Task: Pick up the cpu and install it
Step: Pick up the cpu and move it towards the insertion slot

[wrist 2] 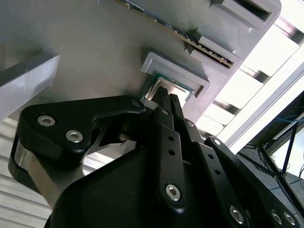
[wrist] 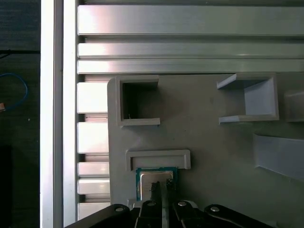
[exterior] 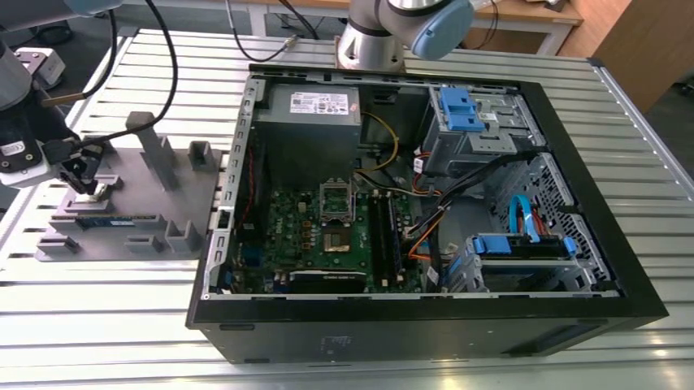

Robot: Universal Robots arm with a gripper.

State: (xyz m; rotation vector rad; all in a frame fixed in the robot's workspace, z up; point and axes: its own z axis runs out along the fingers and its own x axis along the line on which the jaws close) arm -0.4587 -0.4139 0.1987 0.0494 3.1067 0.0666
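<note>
Partly hidden, the cpu (wrist: 145, 178) sits under the gripper (wrist: 159, 186) (fingers pressed together) on the grey tray (wrist: 213, 156).

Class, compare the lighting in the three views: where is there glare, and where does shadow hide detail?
First wrist view: the table slats glare white, the cpu is evenly lit. Second wrist view: slats beyond the grey tray wash out, and the black gripper reads dark. Exterior view: even light, but the computer case interior lies in shadow.
</note>
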